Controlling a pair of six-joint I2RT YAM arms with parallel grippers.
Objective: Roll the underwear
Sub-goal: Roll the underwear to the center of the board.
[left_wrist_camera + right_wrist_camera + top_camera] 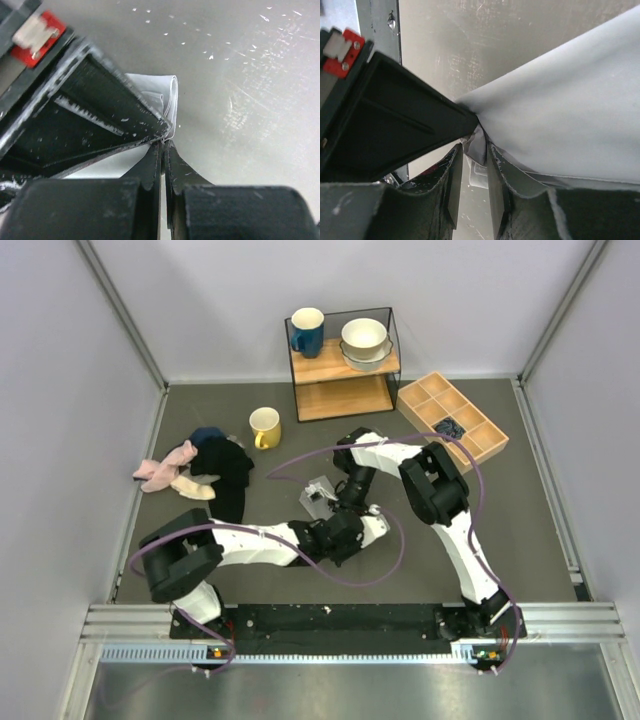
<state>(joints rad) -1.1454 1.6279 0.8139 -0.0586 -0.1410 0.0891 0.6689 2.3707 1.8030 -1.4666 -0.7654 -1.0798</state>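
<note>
The underwear (314, 491) is a light grey cloth at the table's middle, mostly hidden under both wrists. In the left wrist view its rolled end (168, 95) lies just beyond my left gripper (163, 144), which is shut on the cloth's thin edge. In the right wrist view the underwear (560, 115) stretches taut to that pinch point. My right gripper (476, 146) stands slightly open, with a fold of the cloth lying between its fingertips against the right finger (496, 170). From above, the left gripper (342, 524) and right gripper (348, 502) nearly touch.
A yellow mug (265, 427) and a pile of pink and black clothes (205, 470) lie at the left. A wooden shelf (342, 365) with a blue mug and bowls stands at the back. A compartment tray (470, 410) holds a dark bundle (449, 427).
</note>
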